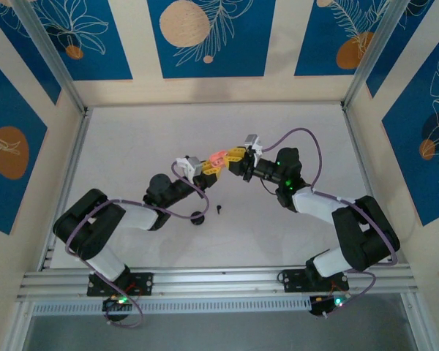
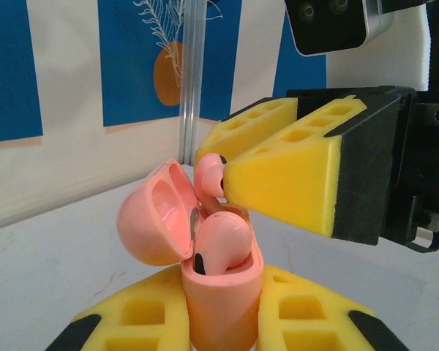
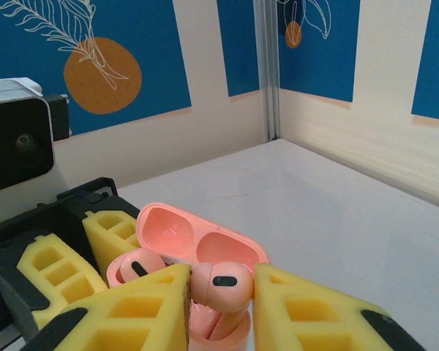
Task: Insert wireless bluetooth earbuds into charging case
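**Two arms meeting over the middle of the table, about midway between its left and right edges.**

- **Left gripper.** It is closed on the pink charging case. Its yellow fingers press the body from both sides and hold it upright.
- **Case.** The lid stands open, tipped back to the left in the left wrist view. One pink earbud sits in a well of the case, with its rounded head showing above the rim.
- **Right gripper.** It reaches in from the opposite side and is closed on a second pink earbud, pinching the head between its yellow fingertips.
- **Held earbud.** It hangs directly over the open case, beside the seated earbud and just in front of the inner face of the lid. The fingers and the case rim hide the lower part, so it cannot be told whether the stem has entered the free well.
- **On the table.** Two dark things lie on the white surface nearer the front edge, on the near side of the left gripper in the top view. One is a round black item, close to the left arm's purple cable. Just to its right, and apart from it, is a tiny black piece. Both are too small in this view to identify.
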Robot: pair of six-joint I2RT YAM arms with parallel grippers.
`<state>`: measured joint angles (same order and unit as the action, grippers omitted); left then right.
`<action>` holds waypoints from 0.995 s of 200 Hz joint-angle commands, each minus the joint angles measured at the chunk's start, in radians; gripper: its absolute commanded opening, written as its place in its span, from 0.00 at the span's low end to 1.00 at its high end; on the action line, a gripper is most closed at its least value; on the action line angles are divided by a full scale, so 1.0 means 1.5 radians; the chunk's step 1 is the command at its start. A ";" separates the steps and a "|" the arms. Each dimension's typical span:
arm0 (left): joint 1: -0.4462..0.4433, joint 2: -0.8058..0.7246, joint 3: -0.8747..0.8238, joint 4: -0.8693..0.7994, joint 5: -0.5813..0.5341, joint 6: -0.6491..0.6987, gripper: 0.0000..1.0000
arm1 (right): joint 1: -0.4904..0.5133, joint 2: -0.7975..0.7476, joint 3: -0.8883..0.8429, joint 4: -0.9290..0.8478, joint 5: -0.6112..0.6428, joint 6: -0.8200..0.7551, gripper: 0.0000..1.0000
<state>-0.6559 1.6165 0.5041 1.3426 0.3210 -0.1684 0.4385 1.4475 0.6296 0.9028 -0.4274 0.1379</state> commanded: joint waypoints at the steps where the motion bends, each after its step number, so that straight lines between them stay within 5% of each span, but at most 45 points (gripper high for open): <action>1: -0.003 -0.023 0.027 0.043 -0.001 -0.009 0.13 | 0.004 -0.008 -0.007 -0.040 -0.025 -0.013 0.28; 140: -0.003 -0.022 0.024 0.043 0.011 0.006 0.13 | 0.003 -0.049 0.007 -0.090 -0.062 -0.017 0.44; 199: -0.003 -0.021 0.012 0.043 0.042 0.048 0.13 | -0.023 -0.143 0.012 -0.160 -0.063 0.035 0.48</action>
<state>-0.6559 1.6108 0.5072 1.3495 0.3374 -0.1402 0.4294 1.3159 0.6304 0.7380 -0.5060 0.1425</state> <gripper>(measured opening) 0.179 0.479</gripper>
